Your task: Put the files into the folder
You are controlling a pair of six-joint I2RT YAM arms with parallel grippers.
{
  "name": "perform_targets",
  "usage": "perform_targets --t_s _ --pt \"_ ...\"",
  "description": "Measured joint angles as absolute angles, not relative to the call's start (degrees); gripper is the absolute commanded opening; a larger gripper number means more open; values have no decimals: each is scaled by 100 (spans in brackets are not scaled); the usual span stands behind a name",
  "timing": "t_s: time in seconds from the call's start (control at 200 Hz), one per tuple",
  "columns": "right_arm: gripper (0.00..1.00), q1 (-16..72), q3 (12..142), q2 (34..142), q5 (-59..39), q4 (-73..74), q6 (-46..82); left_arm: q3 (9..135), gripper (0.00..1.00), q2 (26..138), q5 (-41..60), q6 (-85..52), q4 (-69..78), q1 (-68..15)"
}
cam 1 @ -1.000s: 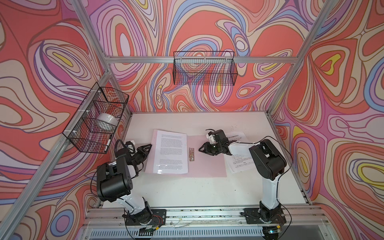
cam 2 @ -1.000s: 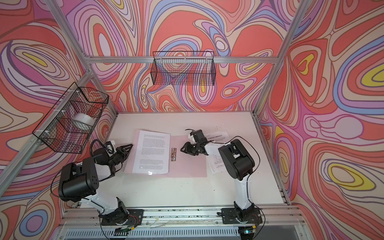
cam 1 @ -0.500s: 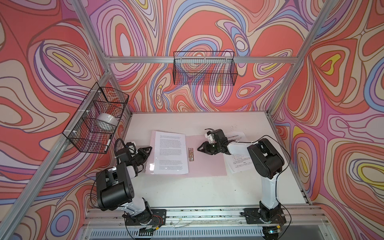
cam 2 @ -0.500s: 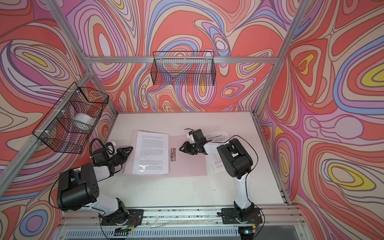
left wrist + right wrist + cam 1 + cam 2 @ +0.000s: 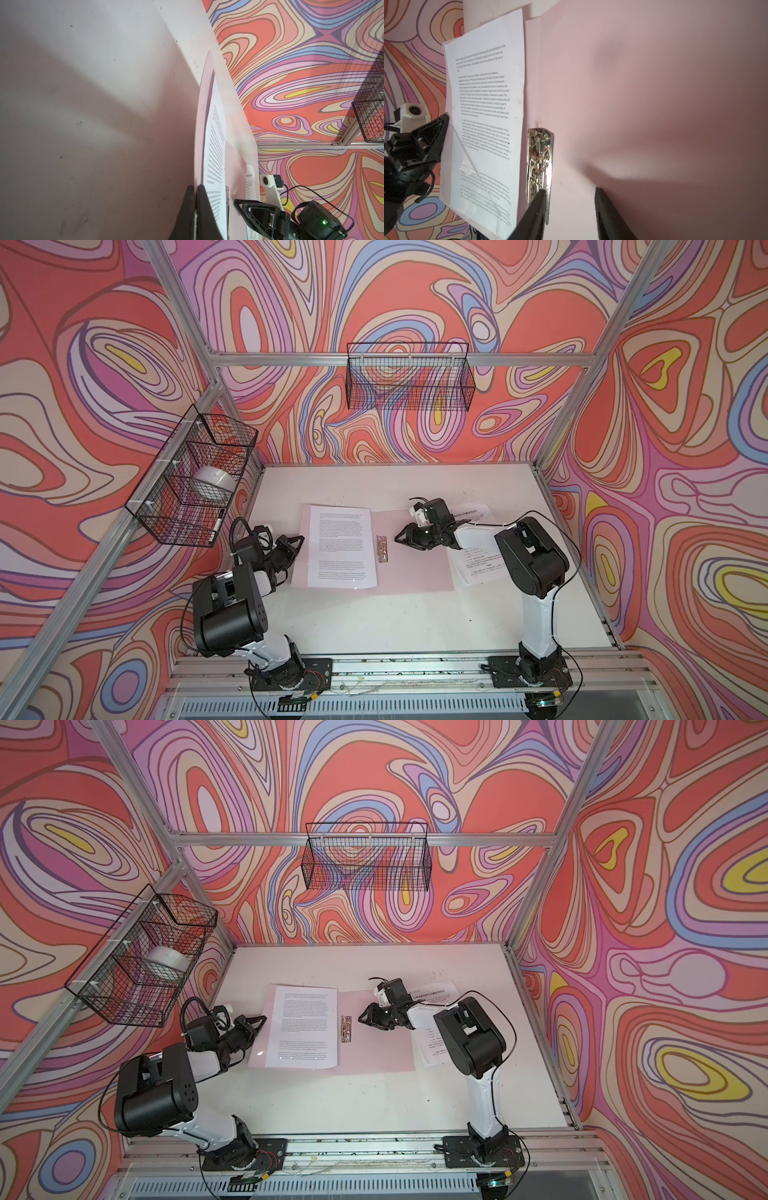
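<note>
Left hand (image 5: 300, 537) has closed its jaws at the folder's (image 5: 415, 572) edge; a pinch cannot be confirmed. Just past its tips, one printed sheet (image 5: 340, 547) lies inside the folder. Right hand (image 5: 398, 537), half open and empty, hovers beside the clip (image 5: 382, 548), the other files (image 5: 478, 568) behind it on the tabletop (image 5: 374, 635).

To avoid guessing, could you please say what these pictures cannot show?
White printed sheet beside pale-pink flat folder: top views, right arm covers part.
Whether left gripper holds folder edge: left wrist view, own fingers hide it.
White round object: top views, black wire basket mesh obscures.
</note>
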State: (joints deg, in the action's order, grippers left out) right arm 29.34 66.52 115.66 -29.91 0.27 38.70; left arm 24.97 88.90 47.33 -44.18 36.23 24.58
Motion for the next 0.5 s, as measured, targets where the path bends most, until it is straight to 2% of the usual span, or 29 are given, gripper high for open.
perform_targets --t_s 0.265,0.501 --pt "43 3750 6567 11008 -2733 -427 4191 2497 9 8750 4729 -4421 3625 2436" --pt "39 4209 6447 10997 -2665 -384 4528 2469 13 8748 4646 -4440 3664 2401"
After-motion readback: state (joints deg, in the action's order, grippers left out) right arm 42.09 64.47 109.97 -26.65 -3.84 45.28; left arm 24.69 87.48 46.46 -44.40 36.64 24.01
